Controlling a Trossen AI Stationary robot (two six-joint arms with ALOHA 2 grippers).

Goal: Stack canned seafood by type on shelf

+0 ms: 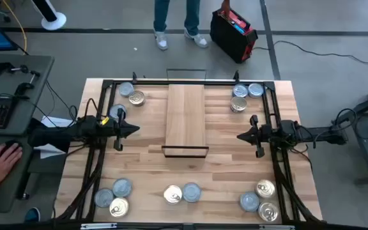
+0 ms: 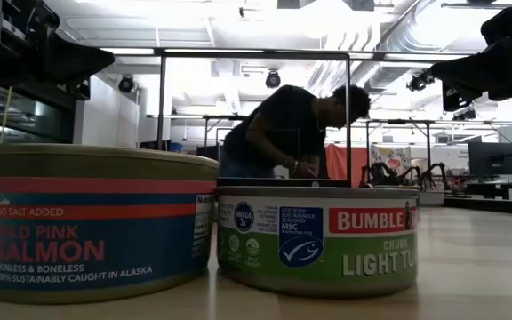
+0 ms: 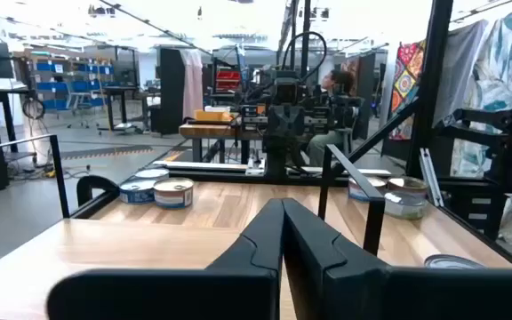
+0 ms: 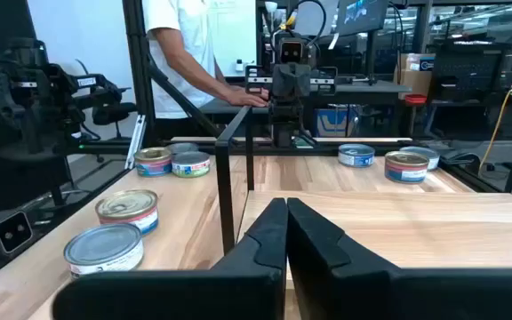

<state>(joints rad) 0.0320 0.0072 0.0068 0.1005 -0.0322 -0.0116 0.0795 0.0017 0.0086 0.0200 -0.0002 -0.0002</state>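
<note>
1. The left gripper (image 1: 136,128) hangs over the table's left side with its fingers pressed together, holding nothing.
2. The right gripper (image 1: 240,135) mirrors it on the right, fingers likewise closed and empty, pointing at the shelf (image 1: 185,118).
3. The shelf lies flat in the middle of the table (image 1: 222,172) toward the far edge, bare of tins (black wire frames at both short ends).
4. The tins sit in small clusters: far left (image 1: 133,94), far right (image 1: 243,96), near left (image 1: 114,197), near middle (image 1: 181,193) and near right (image 1: 260,198).
5. In the low view a blue tin (image 2: 96,222) reads "NO SALT ADDED", "PINK SALMON", "SKINLESS & BONELESS", "SUSTAINABLY CAUGHT IN ALASKA".
6. Beside it a green tin (image 2: 318,238) reads "BUMBLE" and "LIGHT TU", with an MSC mark.
</note>
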